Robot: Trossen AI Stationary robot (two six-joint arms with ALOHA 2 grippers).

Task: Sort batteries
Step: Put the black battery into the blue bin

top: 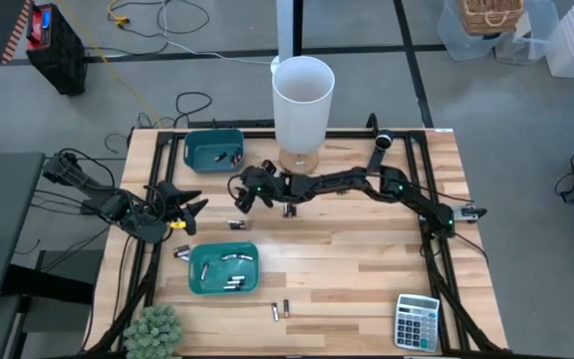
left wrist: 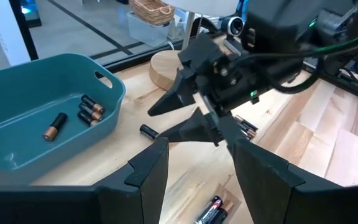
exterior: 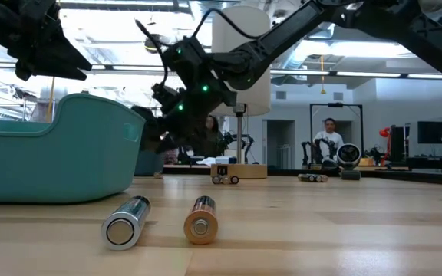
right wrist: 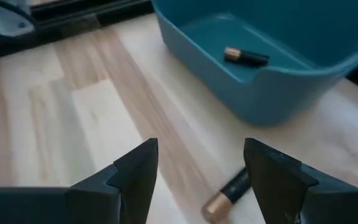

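Note:
Small batteries lie loose on the wooden table, such as a pair (top: 234,225) and two near the front edge (top: 281,310), close up in the low view (exterior: 126,222). More lie in the far teal bin (top: 213,150) and the near teal bin (top: 224,269). My right gripper (top: 239,196) is open, just off the far bin's near right corner. In its wrist view (right wrist: 201,155) a dark battery with a copper end (right wrist: 229,190) lies on the table beside one finger. My left gripper (top: 195,207) is open and points at the right gripper (left wrist: 191,112).
A tall white cylinder on a round wooden base (top: 302,100) stands at the far edge behind the right arm. A calculator (top: 417,321) sits at the near right corner and a small plant (top: 152,329) at the near left corner. Bare wood spans the table's right half.

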